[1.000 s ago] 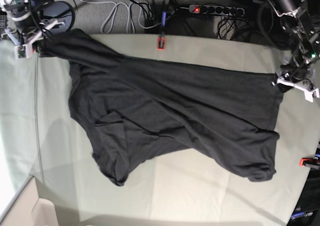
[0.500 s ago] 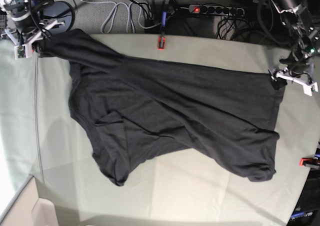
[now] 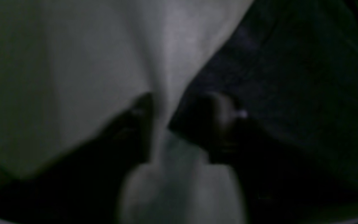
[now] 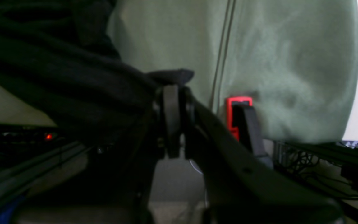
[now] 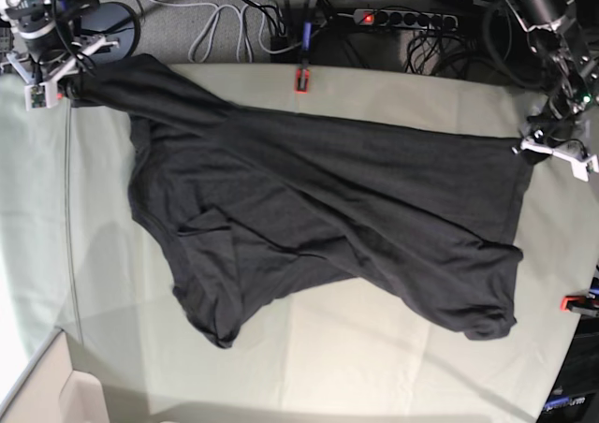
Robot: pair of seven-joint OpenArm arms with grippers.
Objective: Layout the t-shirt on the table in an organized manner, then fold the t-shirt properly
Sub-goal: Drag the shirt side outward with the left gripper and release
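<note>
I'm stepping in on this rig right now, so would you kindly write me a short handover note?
Right end effector: shut on the t-shirt, pinching one corner at the table's far edge.
Left end effector: at the t-shirt's opposite corner; the wrist view is too blurred to tell whether it grips.
T-shirt: stretched between the two corners, the rest rumpled and twisted on the table.
Done: partly spread.
Left: flatten it out, then fold.

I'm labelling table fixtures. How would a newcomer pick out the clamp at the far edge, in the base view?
Start at the pale green table and follow its far edge to the middle. There, beyond the dark t-shirt, sits a small red-orange clamp. Unlike the other red clamp, it lies below a blue object.
</note>
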